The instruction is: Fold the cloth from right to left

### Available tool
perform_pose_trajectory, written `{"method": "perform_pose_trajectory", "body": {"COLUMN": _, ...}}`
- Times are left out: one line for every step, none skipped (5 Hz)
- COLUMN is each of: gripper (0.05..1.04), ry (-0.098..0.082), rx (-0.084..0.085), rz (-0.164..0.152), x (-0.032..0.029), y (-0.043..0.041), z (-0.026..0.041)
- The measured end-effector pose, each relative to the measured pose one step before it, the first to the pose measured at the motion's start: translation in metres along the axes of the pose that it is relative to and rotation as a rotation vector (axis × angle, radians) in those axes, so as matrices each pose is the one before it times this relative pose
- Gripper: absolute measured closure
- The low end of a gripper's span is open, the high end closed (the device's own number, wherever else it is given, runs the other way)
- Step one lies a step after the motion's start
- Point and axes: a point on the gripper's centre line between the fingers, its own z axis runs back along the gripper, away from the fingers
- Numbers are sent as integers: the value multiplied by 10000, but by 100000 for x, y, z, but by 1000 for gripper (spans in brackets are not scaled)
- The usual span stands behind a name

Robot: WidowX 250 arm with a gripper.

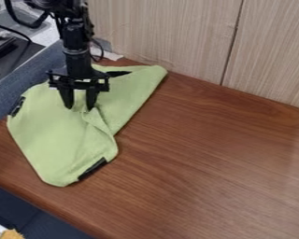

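While fingers stand spread, green cloth lies rumpled, partly folded, black strips along edges.

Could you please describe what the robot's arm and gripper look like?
The arm is black, slender and jointed, with a thick black cable curving beside its upper part and a thinner dark loop on the other side. The gripper is black too: a wide crossbar carrying two fingers that narrow toward their ends.

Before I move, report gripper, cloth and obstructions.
Gripper open, fingertips down at the cloth. Cloth rumpled, partly folded on the table. Blue-grey ledge close along the cloth's upper-left side.
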Motion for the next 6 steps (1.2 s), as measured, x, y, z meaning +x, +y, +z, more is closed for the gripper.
{"method": "perform_pose_trajectory", "body": {"gripper": 89, "ry": -207, "rx": -46, "rz": -256, "x": -242, "y": -594, "z": 1226}}
{"method": "perform_pose_trajectory", "body": {"gripper": 79, "ry": -168, "rx": -168, "rz": -242, "x": -82, "y": -566, "z": 1401}}
{"method": "perform_pose_trajectory", "body": {"gripper": 83, "ry": -446, "rx": -7, "rz": 97, "x": -157, "y": -70, "z": 2460}}
{"method": "perform_pose_trajectory", "body": {"gripper": 83, "ry": -607, "rx": -110, "rz": 131, "x": -597, "y": 265, "z": 2959}}
{"method": "perform_pose_trajectory", "body": {"gripper": 83, "ry": -500, "rx": -546, "rz": -81, "x": -500, "y": 334, "z": 1137}}
{"method": "perform_pose_trajectory", "body": {"gripper": 83, "ry": -33, "rx": -34, "rz": -21, "x": 5, "y": -9, "z": 72}}
